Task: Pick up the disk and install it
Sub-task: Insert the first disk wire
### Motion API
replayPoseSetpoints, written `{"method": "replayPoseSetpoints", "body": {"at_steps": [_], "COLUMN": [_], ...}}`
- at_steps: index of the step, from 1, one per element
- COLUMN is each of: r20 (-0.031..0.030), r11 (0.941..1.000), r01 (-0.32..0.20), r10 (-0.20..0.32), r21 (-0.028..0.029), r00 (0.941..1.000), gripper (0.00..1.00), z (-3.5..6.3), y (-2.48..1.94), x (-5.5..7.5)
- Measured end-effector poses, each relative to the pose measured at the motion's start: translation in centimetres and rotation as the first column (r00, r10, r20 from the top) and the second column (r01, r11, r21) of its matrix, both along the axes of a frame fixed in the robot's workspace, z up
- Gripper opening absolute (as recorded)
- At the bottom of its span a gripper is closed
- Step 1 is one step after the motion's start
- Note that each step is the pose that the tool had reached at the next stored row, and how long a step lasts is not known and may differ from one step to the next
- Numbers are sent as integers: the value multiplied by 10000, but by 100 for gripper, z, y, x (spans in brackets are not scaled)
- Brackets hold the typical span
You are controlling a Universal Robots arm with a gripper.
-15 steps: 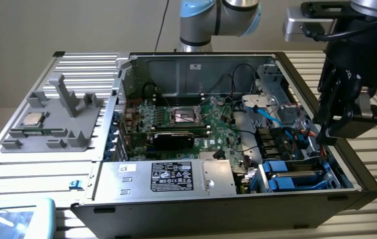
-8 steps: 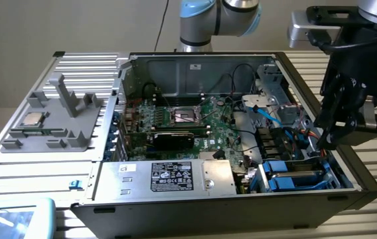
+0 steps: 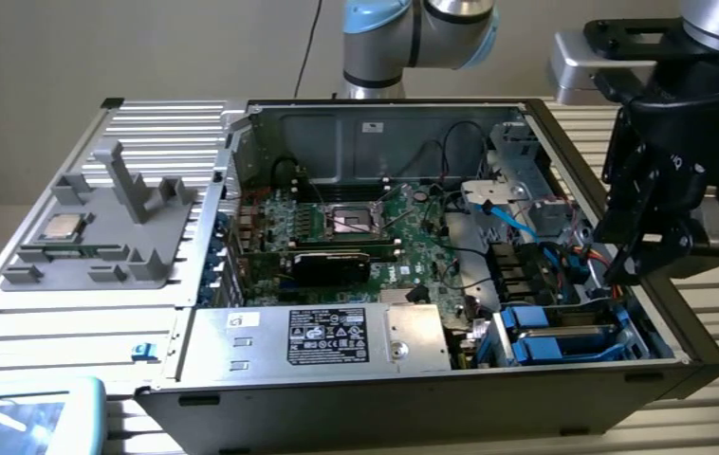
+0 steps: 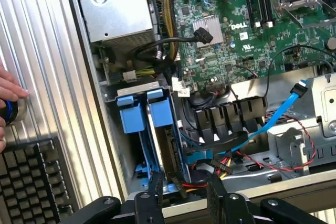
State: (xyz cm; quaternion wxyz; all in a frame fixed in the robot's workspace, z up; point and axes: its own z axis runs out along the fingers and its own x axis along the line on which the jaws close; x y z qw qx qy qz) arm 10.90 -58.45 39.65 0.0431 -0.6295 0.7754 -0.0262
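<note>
ribbed metal table (image 3: 68, 313), open case (image 3: 373, 123), dell motherboard (image 4: 220, 51), end effector (image 4: 185, 186) overhead

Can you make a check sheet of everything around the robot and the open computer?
Surface: ribbed metal table carrying an open computer case.
Job's things: disk in its blue frame, standing in the case's bay.
Clutter: grey holder with a chip; keyboard.
Grippers: gripper open, empty, above the bay.
Cables: blue cable; red, yellow and black wires.
Surroundings: a hand over the table.
</note>
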Motion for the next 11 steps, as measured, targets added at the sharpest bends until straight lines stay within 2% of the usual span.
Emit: {"method": "replayPoseSetpoints", "body": {"at_steps": [4, 9, 11], "r20": [3, 3, -10], "r11": [9977, 9901, 9890], "r01": [-670, -1404, -1476], "r10": [670, 1404, 1476], "r21": [59, 71, 102], "r00": [9978, 9901, 9891], "gripper": [46, 46, 46], "z": [0, -1, -4], "y": [0, 0, -8], "x": [4, 20, 29]}}
